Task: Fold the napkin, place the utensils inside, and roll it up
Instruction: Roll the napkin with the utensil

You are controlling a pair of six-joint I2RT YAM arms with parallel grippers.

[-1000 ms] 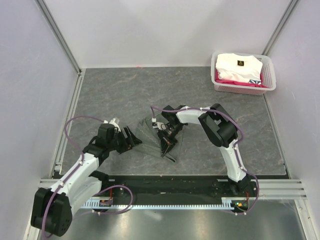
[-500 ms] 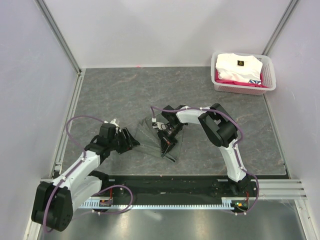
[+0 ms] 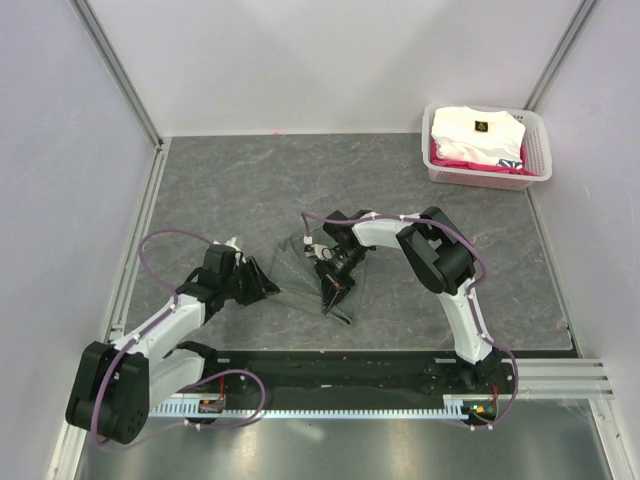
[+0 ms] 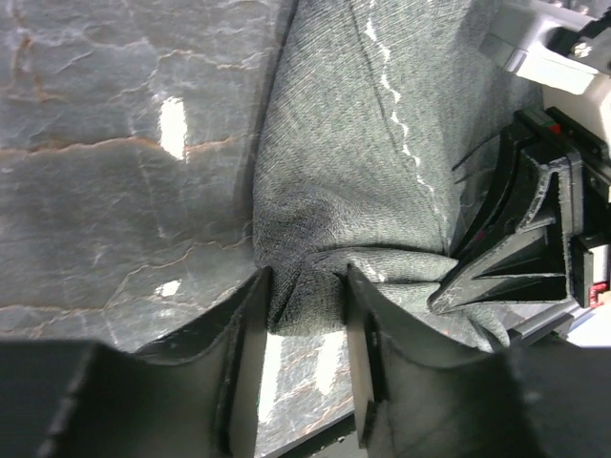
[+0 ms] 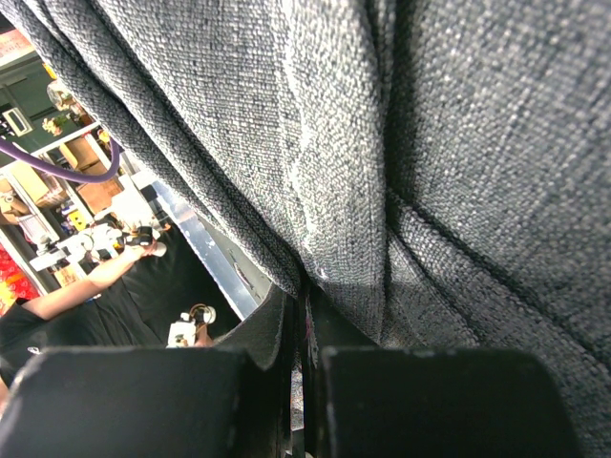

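The grey-green napkin (image 3: 300,262) lies bunched and folded on the tabletop between my two grippers. My left gripper (image 3: 268,288) is at its left edge. In the left wrist view the gripper (image 4: 305,296) pinches a gathered fold of the napkin (image 4: 363,172) between its fingertips. My right gripper (image 3: 333,280) is at the napkin's right part. In the right wrist view it (image 5: 304,286) is nearly closed on a fold of the cloth (image 5: 430,143), which fills the frame. The right gripper also shows in the left wrist view (image 4: 525,248). The gold spoon is hidden or out of view.
A white basket (image 3: 540,165) holding a white folded garment (image 3: 475,135) with a small dark logo stands at the back right. Walls enclose the table on the left, right and back. A metal rail runs along the near edge.
My left arm has moved a little lower, its gripper staying at the napkin's left edge. The cloth there looks more gathered. The right arm has not moved.
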